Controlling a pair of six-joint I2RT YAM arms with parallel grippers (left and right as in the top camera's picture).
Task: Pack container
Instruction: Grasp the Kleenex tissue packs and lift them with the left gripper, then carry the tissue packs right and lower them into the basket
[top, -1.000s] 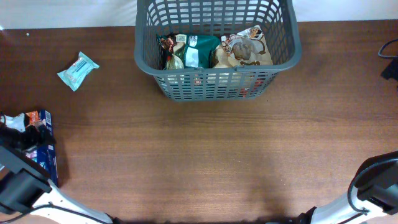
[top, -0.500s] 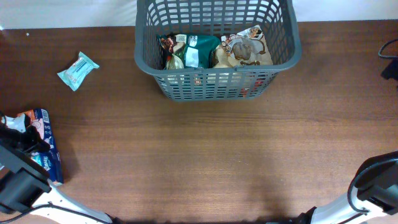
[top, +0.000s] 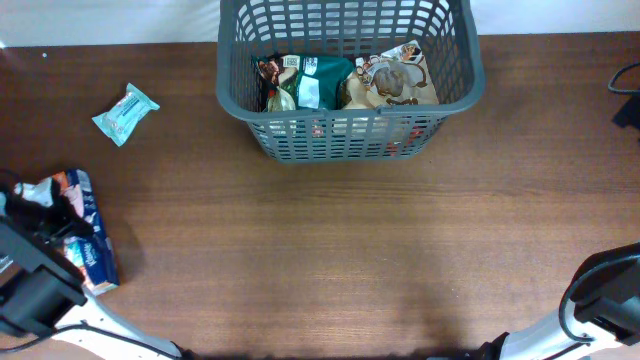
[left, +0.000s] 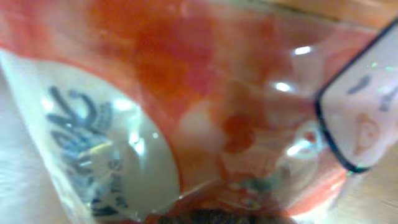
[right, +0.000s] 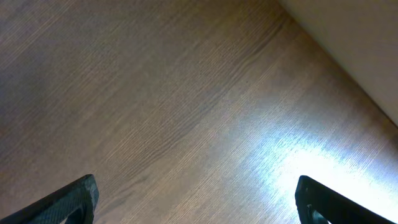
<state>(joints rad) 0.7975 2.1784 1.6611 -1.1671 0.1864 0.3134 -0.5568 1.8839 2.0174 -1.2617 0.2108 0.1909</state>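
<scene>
The container (top: 228, 92), a dark grey lattice basket, stands at the table's far middle. In it lie a green packet (top: 320, 82) and a brown-and-cream packet (top: 396, 80). At the left edge of the table my left gripper (top: 48, 218) is shut on an orange, white and blue packet (top: 88, 245). That packet (left: 186, 106) fills the left wrist view, close and blurred, and hides the fingers. My right gripper (right: 196, 202) is open over bare wood, with one dark fingertip at each lower corner of the right wrist view.
A small light-blue packet (top: 125, 112) lies on the table left of the container. The right arm's base (top: 600, 295) is at the near right corner. A dark object (top: 628, 95) sits at the right edge.
My left gripper has closed on the packet. The packet has swung round and shifted a little to the right. The right arm has not moved.
</scene>
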